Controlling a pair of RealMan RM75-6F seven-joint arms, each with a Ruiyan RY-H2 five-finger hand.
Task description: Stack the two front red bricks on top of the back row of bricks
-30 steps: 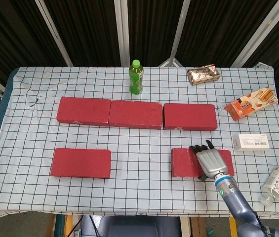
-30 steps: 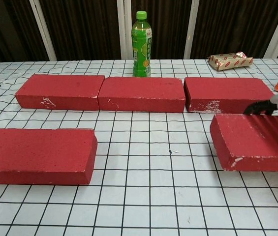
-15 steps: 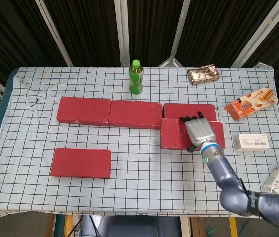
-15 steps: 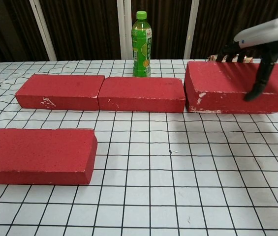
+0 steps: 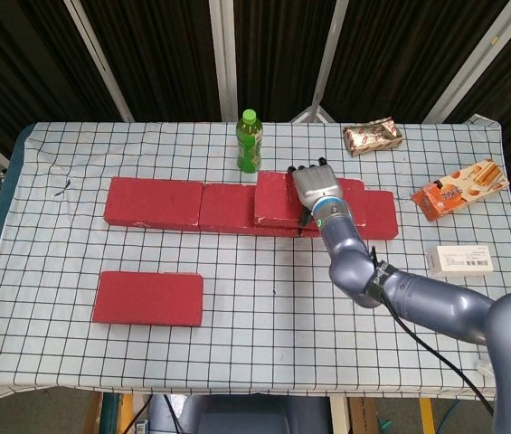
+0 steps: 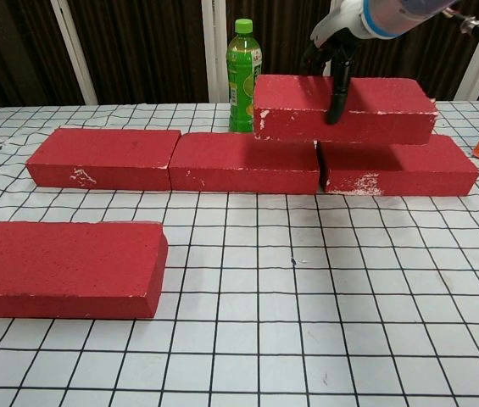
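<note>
We are holding the first front brick (image 6: 345, 108) in the right hand (image 5: 317, 188), fingers clasping it, over the seam of the back row (image 6: 171, 158) directly beneath the hand, not yet released; the second front brick (image 6: 65, 268), well to the hand's left and nearer us, is waiting untouched.

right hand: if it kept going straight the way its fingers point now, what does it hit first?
The right hand, gripping the raised brick, points toward the table's back edge. Nothing sits squarely ahead; the green bottle stands just left of that line, so probably clear, though depth is uncertain.
</note>
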